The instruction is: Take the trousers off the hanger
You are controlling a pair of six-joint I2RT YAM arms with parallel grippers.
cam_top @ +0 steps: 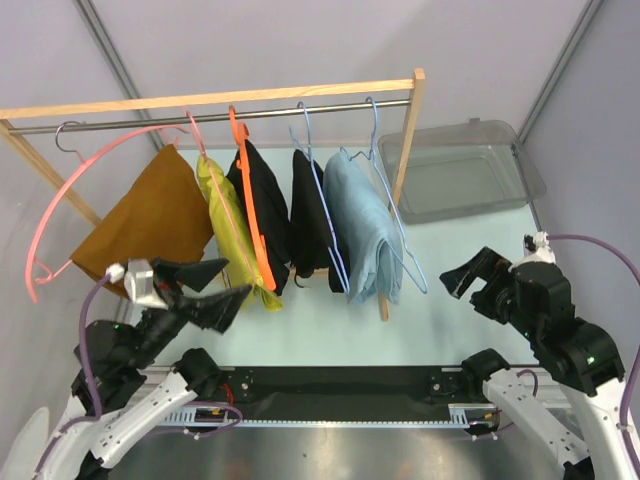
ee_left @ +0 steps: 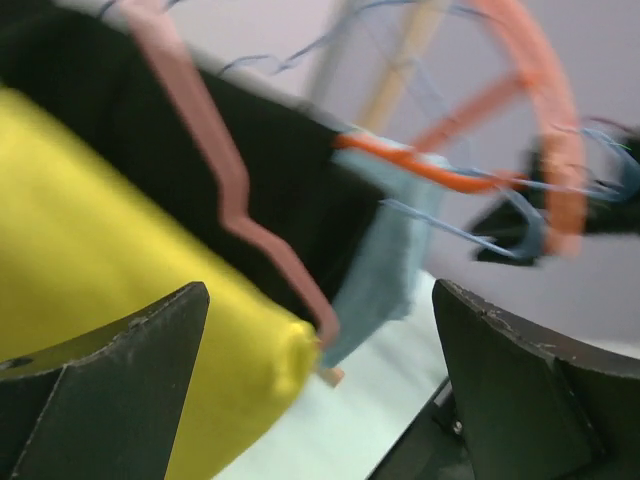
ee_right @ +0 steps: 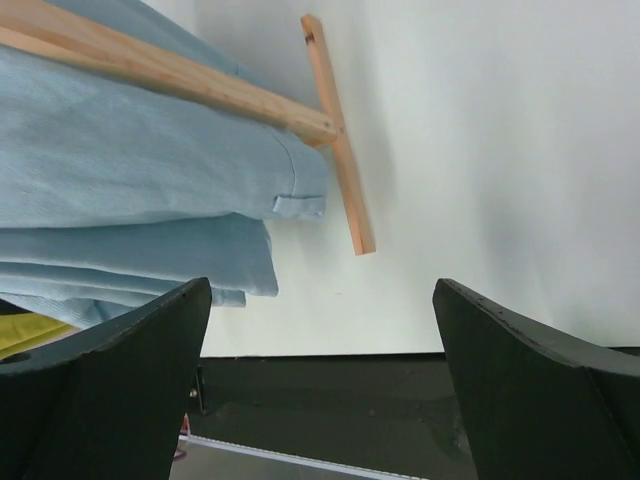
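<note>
Yellow trousers (cam_top: 228,235) hang folded over a pink hanger (ee_left: 225,180) on the metal rail (cam_top: 250,113), and nothing has come off yet. We judge the task to be at its very beginning. Every garment on the rail sits on its hanger: a brown cloth (cam_top: 150,215) at the left end, then the yellow trousers, two black garments (cam_top: 265,210), and light blue trousers (cam_top: 360,225) at the right end.

The left tool (cam_top: 228,284) is open and empty, just beside the lower fold of the yellow trousers. From its wrist view we cannot tell whether either finger touches the cloth. That closeness makes us think the yellow pair is the one to be taken, though the task does not say which pair.

The right tool (cam_top: 465,290) is also spread wide and holds nothing. It hangs over the counter (cam_top: 440,250), well apart from the light blue trousers and facing them.

All the work is left: gripping the cloth, sliding it off the hanger bar, and setting it down.

One clear plastic bin (cam_top: 460,180) stands on the counter behind the rack's right post (cam_top: 405,140). We see nothing in it.
</note>
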